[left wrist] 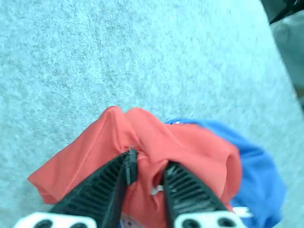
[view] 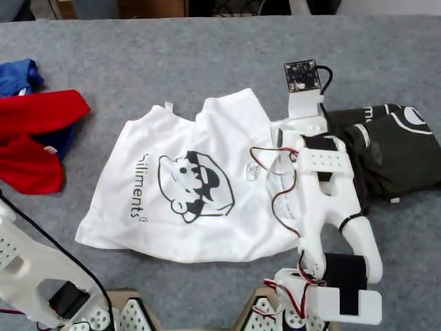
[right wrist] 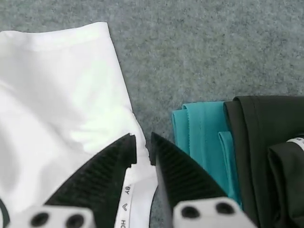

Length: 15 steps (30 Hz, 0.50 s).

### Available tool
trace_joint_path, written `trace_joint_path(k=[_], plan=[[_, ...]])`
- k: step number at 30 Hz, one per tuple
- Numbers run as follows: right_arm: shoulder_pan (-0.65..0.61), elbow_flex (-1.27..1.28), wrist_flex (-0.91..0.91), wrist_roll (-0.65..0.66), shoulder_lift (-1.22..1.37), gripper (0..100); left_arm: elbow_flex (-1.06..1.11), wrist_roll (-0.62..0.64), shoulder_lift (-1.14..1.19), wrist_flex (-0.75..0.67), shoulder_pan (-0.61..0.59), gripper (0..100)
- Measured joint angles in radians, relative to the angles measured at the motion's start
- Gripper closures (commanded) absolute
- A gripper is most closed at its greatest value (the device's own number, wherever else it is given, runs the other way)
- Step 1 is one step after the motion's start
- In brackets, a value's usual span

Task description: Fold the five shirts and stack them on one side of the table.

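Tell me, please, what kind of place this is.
Probably a robotics lab bench set up for cloth-folding practice. A grey felt-like table carries a left arm and a right arm, both white. Shirts lie on it: a white shirt spread out and a red shirt crumpled.

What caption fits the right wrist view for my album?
End effector at a white shirt's edge, beside a folded teal shirt and black shirt.

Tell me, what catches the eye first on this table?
A white cotton shirt with a black cartoon print lies rumpled in the middle of the grey table. The right hand is at its edge, next to a folded dark shirt and a teal shirt. A crumpled red shirt and a blue shirt sit at the high view's left edge.
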Motion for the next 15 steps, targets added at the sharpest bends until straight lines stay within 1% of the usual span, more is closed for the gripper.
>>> trace_joint_path(k=[2, 4, 7, 11, 15], plan=[[0.0, 0.0, 0.0, 0.0, 0.0, 91.0, -0.048, 0.049, 0.002, 0.003, -0.011, 81], [0.0, 0.0, 0.0, 0.0, 0.0, 91.0, -0.112, 0.068, 0.0, 0.021, -0.02, 80], [0.0, 0.0, -0.002, 0.0, 0.0, 91.0, -0.196, 0.075, 0.0, 0.103, -0.025, 77], [0.0, 0.0, -0.002, 0.0, 0.0, 91.0, -0.292, 0.068, 0.0, 0.222, -0.002, 75], [0.0, 0.0, -0.002, 0.0, 0.0, 91.0, -0.446, 0.018, 0.0, 0.35, 0.026, 75]])
